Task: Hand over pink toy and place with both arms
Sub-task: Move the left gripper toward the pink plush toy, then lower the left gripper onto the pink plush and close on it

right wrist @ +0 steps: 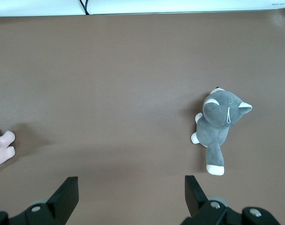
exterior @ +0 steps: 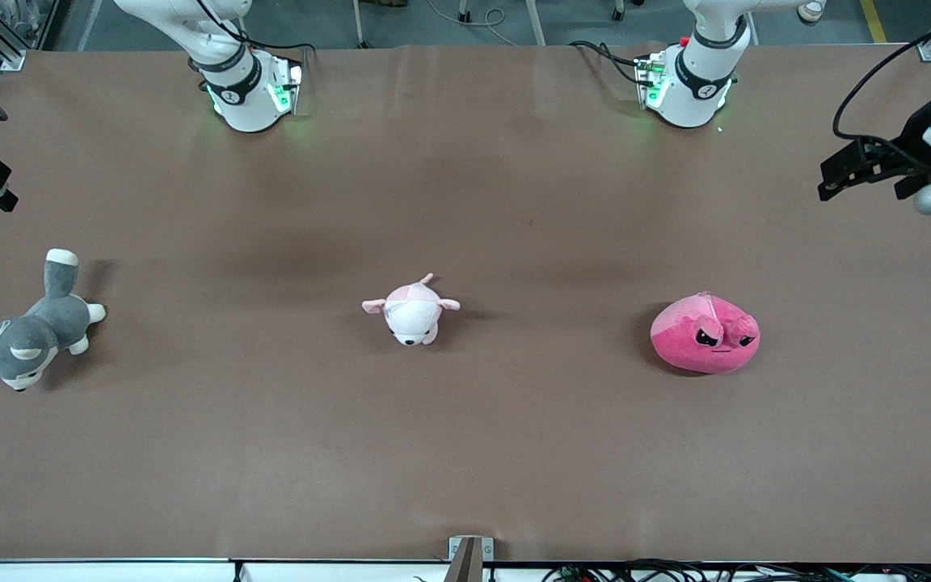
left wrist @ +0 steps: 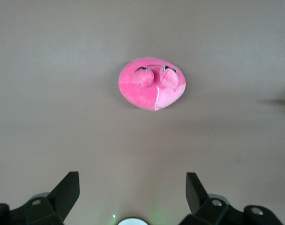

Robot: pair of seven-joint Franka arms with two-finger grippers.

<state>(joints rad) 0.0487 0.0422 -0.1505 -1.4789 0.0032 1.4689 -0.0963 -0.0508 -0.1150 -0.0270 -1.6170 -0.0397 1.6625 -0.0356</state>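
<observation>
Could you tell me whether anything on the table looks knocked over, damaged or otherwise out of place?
Nothing stands out. The pink toy, the small pale pink plush and the grey husky plush lie spaced along the table, intact. The left arm is moving and the right arm waits, both with jaws open.

pink toy (exterior: 705, 335) hot pink | small plush (exterior: 411, 311) pale pink-white | husky (exterior: 29, 335) grey-white | table (exterior: 465, 453) brown

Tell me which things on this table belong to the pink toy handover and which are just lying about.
Part of the job:
- pink toy, toward the left arm's end of the table
- left tool, open, up above the table with the pink toy in its view
- right tool, open, waiting

Just lying about:
- pale pink-and-white plush, mid-table
- grey husky plush, toward the right arm's end
</observation>
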